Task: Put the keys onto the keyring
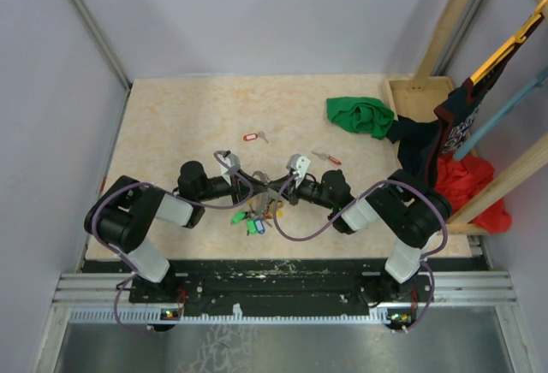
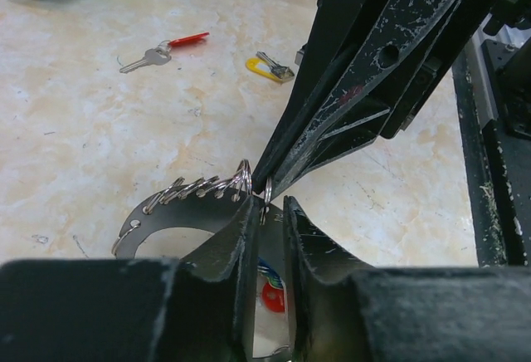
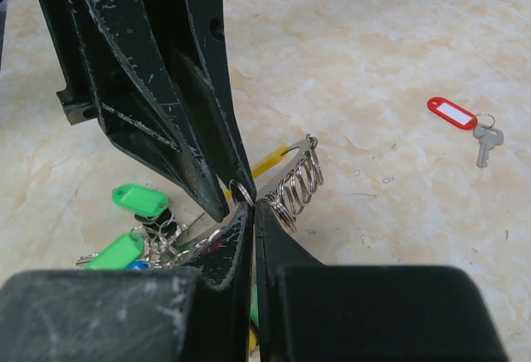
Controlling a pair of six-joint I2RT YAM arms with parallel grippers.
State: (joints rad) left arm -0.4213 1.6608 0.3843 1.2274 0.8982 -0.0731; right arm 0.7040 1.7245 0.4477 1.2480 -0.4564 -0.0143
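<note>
We find the right tool (image 3: pixel 255 212) shut and the left tool (image 2: pixel 267 204) narrow at the keyring (image 2: pixel 137 222), with any grip hidden behind their fingers.

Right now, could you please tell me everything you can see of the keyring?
The keyring is a thin, flat-looking grey metal ring, low over the table between the two arms. A row of small split rings is threaded along its edge, and green tags bunch below it. The left gripper straddles it. The shut right gripper reaches the same spot. Whether either clamps it is unclear.
</note>
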